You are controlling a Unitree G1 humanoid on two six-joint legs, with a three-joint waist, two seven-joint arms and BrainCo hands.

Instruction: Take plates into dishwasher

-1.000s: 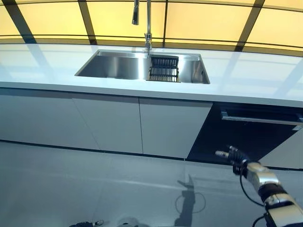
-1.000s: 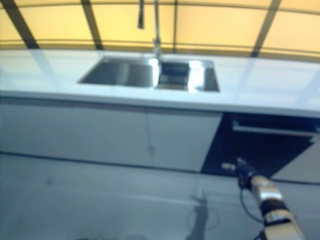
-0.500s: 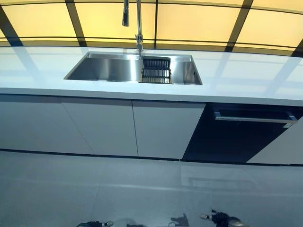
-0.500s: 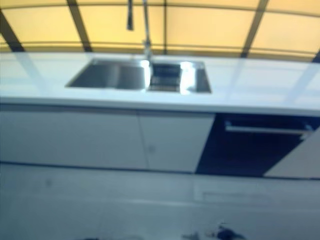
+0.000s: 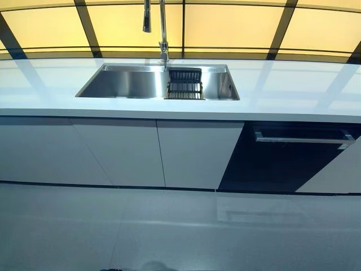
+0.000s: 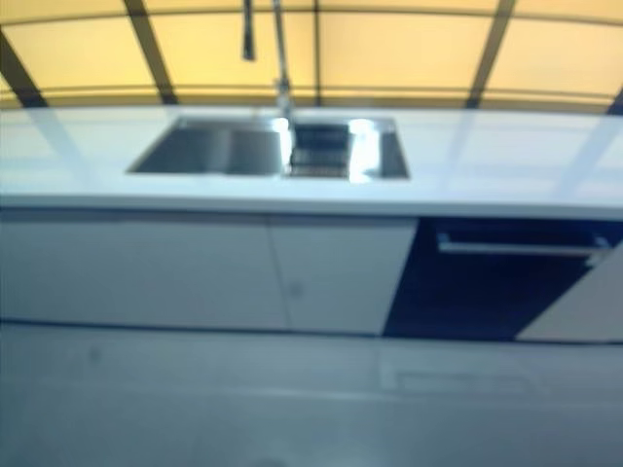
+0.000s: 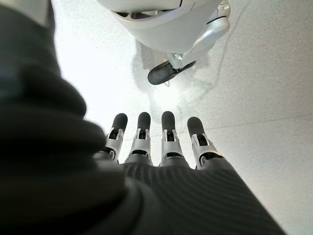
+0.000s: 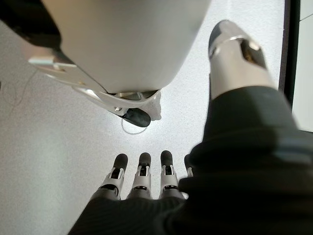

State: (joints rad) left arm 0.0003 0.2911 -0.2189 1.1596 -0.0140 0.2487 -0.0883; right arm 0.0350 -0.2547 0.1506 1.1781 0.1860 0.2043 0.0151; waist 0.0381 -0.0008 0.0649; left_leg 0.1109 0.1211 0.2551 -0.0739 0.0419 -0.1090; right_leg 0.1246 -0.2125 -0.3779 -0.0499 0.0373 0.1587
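Observation:
No plate shows in any view. The dishwasher is a dark panel under the white counter at the right, with a silver bar handle across its top; its door is shut. My left hand hangs over the floor with straight fingers and holds nothing. My right hand also hangs over the floor, fingers straight, thumb apart, empty. Neither hand shows in the eye views.
A steel sink is set in the white counter, with a dark rack in its right part and a tall tap behind it. White cabinet doors run to the left of the dishwasher. Grey floor lies before them.
My right hand, raised toward the dishwasher a second ago, has dropped down out of the eye views. The camera has shifted a little, so the sink sits further left.

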